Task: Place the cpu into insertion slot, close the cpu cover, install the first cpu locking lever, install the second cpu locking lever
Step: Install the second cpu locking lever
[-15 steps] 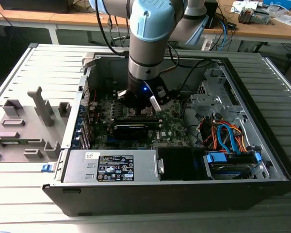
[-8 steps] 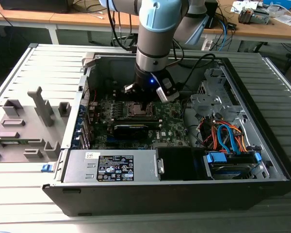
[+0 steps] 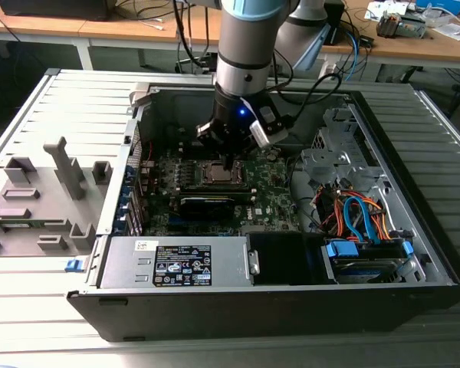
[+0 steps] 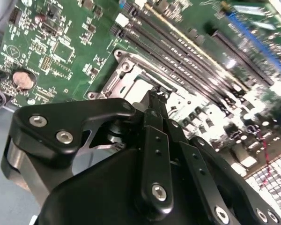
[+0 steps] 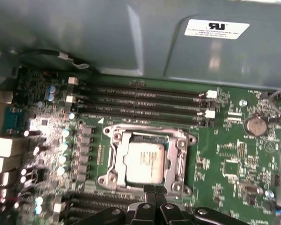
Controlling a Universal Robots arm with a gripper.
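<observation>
1. In the exterior view, the tool (image 3: 228, 157) was seen in the upper middle of the frame, lowered into the open computer case (image 3: 414, 261) directly over the socket on the motherboard (image 3: 272, 192). The cpu (image 3: 216, 173) was made out as a pale square within the socket, just left of the fingertips. A white label (image 3: 182, 274) on the power supply (image 3: 176, 262), lower middle of the frame, carried print too small to be read.

2. In the second wrist view, the tool (image 4: 155, 95) was seen with its fingers drawn together, nothing gripped between them, the tips at the edge of the socket frame. A coin battery (image 4: 22, 79) lay at the left of the frame.

3. In the first wrist view, the cpu (image 5: 146, 162) sat in the insertion slot at the centre of the frame, and the cpu cover (image 5: 113, 161) lay flat around it, so placement and cover closing were judged done. The closed tool (image 5: 154, 190) rested at the cover's lower edge, and the lever step was judged to be in hand; whether a lever was latched could not be told. A precise sideways push at the lever, kept clear of the memory slots (image 5: 140, 101), was judged to be called for. A white sticker (image 5: 217, 28), upper right, bore a mark that was left unread.
</observation>
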